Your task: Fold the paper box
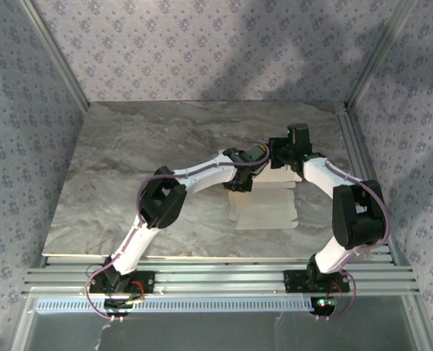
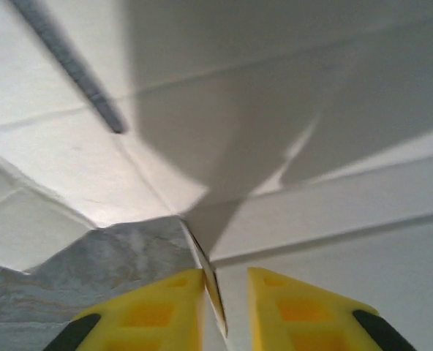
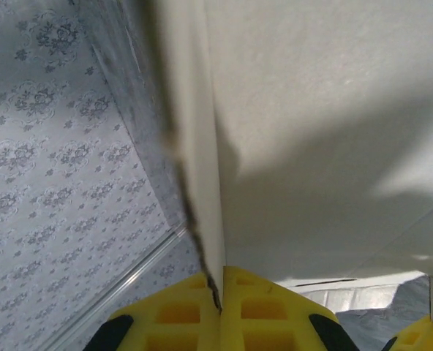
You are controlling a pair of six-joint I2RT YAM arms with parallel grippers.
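Big picture first: the grey marbled surface point(image 1: 129, 168) has the paper box point(image 1: 264, 208) sitting a bit right of centre in the top view. Its near panels lie flat towards the bottom of the frame, and its far end is up where the two arms meet.

My read is that this thing is super light thin card. It's stiff across a panel, floppy at the creases, and easy to dent or kink if you squeeze the wrong spot. It probably slides on that smooth surface too. I'd grab a panel edge close to a crease, not the little tabs.

The right pincer point(image 3: 220, 285) is fully closed on an upright panel edge. The card runs straight up from between its tips, through the middle of its wrist view.

The left pincer point(image 2: 226, 292) is only slightly apart. A thin edge of the box stands in the gap, hugging the left-hand tip, with daylight on the other side. So it's around the card, not clamped. The rest of the box spreads across the top of that view.
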